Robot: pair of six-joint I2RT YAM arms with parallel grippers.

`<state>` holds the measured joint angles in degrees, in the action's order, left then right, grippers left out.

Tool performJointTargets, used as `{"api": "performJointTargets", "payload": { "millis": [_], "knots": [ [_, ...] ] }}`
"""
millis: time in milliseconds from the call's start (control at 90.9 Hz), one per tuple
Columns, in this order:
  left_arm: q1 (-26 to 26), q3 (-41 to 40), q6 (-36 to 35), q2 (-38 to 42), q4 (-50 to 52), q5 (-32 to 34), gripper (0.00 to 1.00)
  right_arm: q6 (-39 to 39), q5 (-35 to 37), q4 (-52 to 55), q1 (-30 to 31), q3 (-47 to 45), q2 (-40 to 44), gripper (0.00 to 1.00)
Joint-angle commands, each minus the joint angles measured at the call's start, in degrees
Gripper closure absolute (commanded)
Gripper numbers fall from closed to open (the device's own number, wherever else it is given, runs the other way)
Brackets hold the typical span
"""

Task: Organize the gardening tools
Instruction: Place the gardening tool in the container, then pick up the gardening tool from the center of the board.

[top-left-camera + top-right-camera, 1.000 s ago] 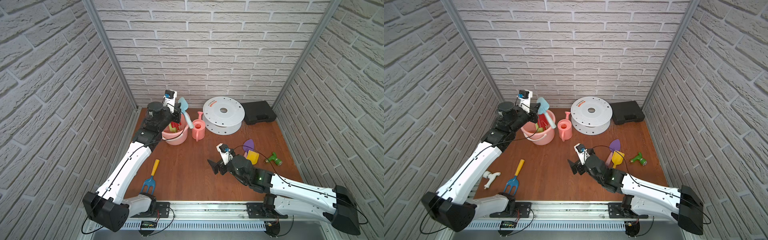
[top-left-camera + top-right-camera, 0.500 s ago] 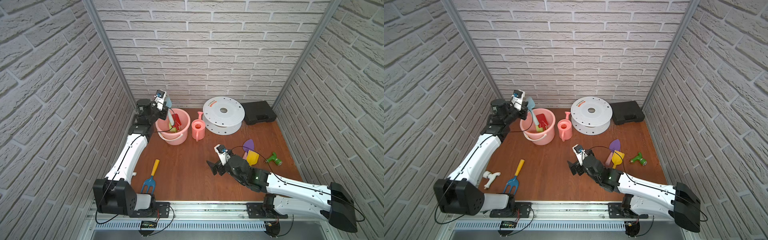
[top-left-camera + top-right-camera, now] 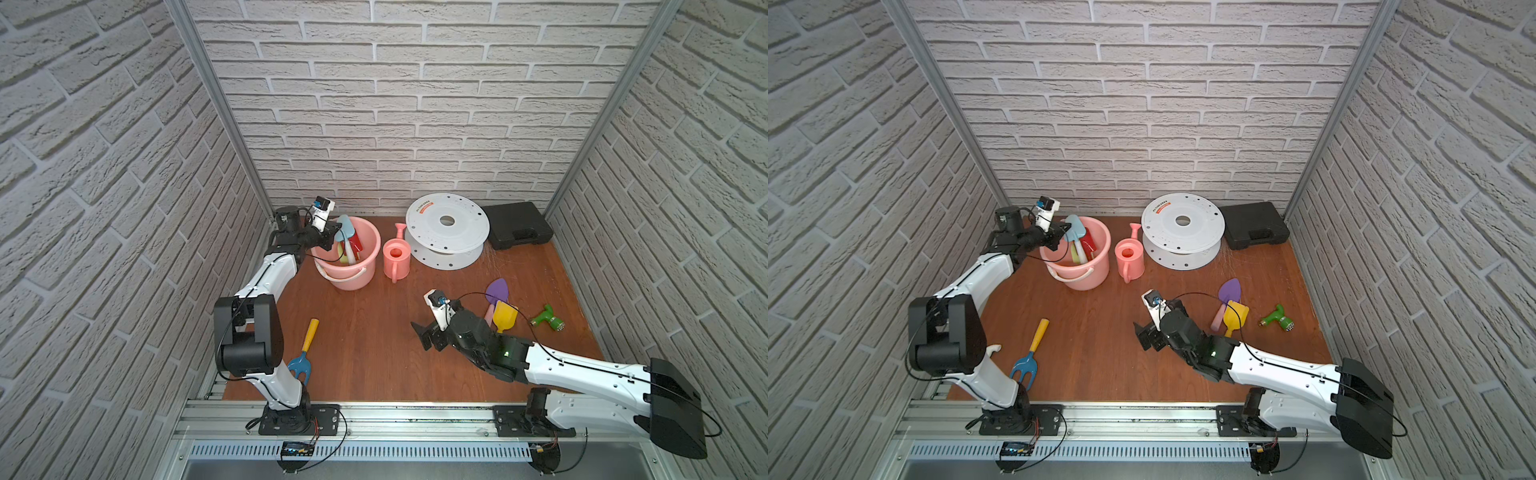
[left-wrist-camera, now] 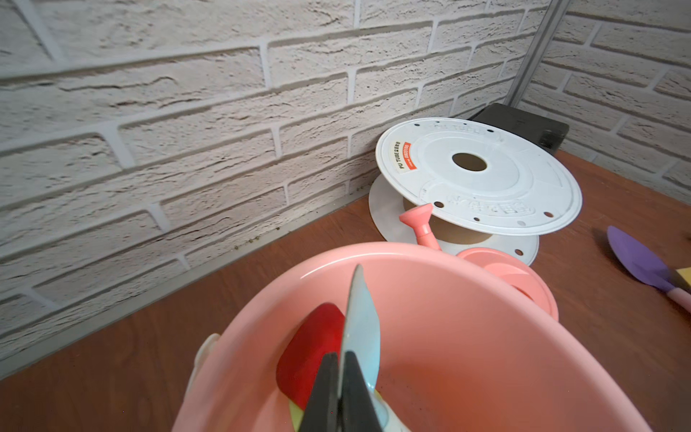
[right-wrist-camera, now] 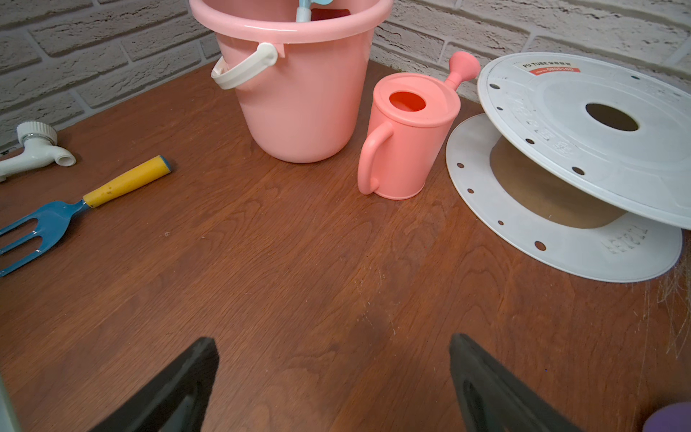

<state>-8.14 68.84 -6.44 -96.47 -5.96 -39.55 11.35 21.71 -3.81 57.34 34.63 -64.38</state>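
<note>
L hand point(image 4: 340, 389): narrow, pinching blade of pale teal trowel point(image 4: 364, 318), which stands in pink bucket point(image 3: 349, 282) w/ red trowel point(image 4: 314, 348) and lime-green trowel point(image 4: 295, 415).
R hand point(image 5: 332, 342): wide, empty, over desk point(image 3: 365, 340).
Blue fork point(image 3: 306, 345): flat on desk nr L arm base.
Purple trowel point(image 3: 498, 291) and yellow trowel point(image 3: 505, 316): side by side on desk, just beside R arm.

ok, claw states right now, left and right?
Left claw: closed on the teal trowel.
Right claw: open, holding nothing.
</note>
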Motion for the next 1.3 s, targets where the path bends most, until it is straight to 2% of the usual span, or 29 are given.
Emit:
{"api": "performJointTargets", "payload": {
  "millis": [0,77,242,275,374,495,605,880,990,1155,1287],
  "knots": [
    [-0.4,1.7,-0.4,-0.6,-3.9,-4.4,0.77,-0.1,1.4,-2.4,0.6,1.6,-0.8,0.01],
    [-0.6,2.5,-0.2,-0.3,-3.0,-4.9,0.63,0.1,1.7,-2.3,0.6,1.7,-1.2,0.0],
    [-0.8,2.8,2.9,2.6,-3.8,-3.5,0.06,0.6,1.8,-2.1,0.6,1.7,-0.7,0.0],
    [-0.7,2.5,4.2,3.4,-4.7,-3.2,0.02,0.6,1.9,-2.0,0.6,1.7,-0.4,0.0],
    [0.6,2.2,8.0,6.6,-5.4,-1.7,0.02,1.2,2.3,-1.1,0.6,1.7,0.6,0.0],
    [5.7,3.1,9.8,10.9,-0.7,5.3,0.02,2.5,4.1,-0.1,0.6,1.7,1.7,0.01],
    [12.2,2.7,9.7,15.3,3.6,13.7,0.02,4.2,6.4,2.0,0.6,2.2,2.5,0.0],
    [27.5,-4.4,17.4,24.3,3.9,30.3,0.02,6.2,10.7,3.4,0.5,2.3,2.4,0.01],
    [33.7,-9.1,20.7,27.3,2.7,39.6,0.02,7.6,14.0,4.9,0.5,2.7,2.2,0.01],
    [41.8,-18.7,23.0,31.6,-2.2,52.4,0.02,15.2,19.8,19.0,0.3,6.4,2.9,0.01],
    [47.1,-26.8,29.0,34.9,-8.2,62.2,0.02,25.5,24.9,35.0,-0.4,9.3,4.3,0.01]
  ]
}}
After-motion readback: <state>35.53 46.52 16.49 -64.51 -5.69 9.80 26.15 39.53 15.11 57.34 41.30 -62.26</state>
